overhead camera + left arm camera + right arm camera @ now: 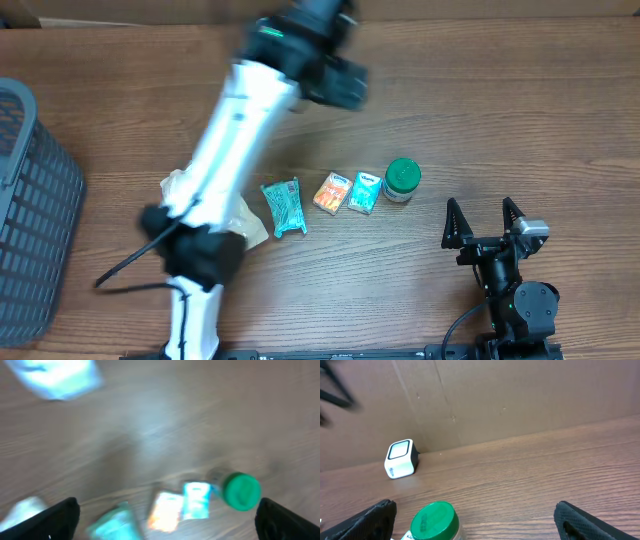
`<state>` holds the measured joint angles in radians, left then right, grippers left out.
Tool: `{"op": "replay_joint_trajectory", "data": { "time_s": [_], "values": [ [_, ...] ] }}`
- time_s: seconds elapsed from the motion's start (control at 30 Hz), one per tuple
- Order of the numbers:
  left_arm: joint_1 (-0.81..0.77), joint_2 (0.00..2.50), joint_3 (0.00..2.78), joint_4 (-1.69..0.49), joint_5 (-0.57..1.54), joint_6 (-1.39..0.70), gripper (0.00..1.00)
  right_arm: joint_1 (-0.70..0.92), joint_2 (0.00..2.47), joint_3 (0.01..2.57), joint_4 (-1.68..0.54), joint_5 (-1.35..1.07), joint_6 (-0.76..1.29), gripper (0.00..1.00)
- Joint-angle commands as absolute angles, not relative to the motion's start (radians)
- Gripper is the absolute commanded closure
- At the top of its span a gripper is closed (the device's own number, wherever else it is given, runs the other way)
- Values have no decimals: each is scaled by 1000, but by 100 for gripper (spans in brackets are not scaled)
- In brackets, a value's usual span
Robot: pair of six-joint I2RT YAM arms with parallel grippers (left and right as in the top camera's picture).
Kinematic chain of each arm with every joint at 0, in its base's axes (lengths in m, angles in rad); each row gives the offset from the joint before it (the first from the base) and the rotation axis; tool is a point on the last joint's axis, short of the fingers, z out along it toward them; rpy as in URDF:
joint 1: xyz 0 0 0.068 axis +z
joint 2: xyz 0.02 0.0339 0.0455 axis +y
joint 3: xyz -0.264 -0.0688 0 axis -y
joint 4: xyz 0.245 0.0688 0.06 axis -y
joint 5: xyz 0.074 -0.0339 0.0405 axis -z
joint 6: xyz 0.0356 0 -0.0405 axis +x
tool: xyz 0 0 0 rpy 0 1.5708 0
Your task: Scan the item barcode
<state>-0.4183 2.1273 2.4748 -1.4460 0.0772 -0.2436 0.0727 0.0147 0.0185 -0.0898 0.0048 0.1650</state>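
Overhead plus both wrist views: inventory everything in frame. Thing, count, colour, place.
brown wooden table: 1, brown, under everything
grey slatted plastic basket: 1, grey, far left edge
crumpled whitish plastic bag: 1, whitish, left of the item row, partly under the left arm
large teal plastic packet: 1, teal, left end of the row
small orange packet: 1, orange, mid row
small teal packet: 1, teal, beside the orange one
green-lidded clear jar: 1, green lid, right end of the row
white cube-shaped scanner: 1, white, at the back wall
brown cardboard wall: 1, brown, behind the table
left gripper: 1, black, open, empty, above the row, blurred
right gripper: 1, black, open, empty, right of the jar
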Motion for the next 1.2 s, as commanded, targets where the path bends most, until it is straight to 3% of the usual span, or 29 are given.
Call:
{"op": "replay_joint_trajectory", "data": {
  "time_s": [0.0,0.23,0.47,0.83,1.0,1.17],
  "values": [
    [-288,2037,2544,-1522,67,-178,1,72,3,8,-83,9,167,0],
    [-11,2007,2543,-1682,68,-179,0,72,3,8,-83,9,167,0],
    [131,2007,2529,-1690,104,-149,0,72,3,8,-71,9,167,0],
    [253,2007,2473,-1690,76,-82,0,72,3,8,-65,14,216,0],
    [281,2008,2456,-1689,71,-83,0,72,8,31,-53,-176,253,0],
    [281,2008,2456,-1689,70,-82,0,72,83,135,-120,-180,265,0]
  ]
}}
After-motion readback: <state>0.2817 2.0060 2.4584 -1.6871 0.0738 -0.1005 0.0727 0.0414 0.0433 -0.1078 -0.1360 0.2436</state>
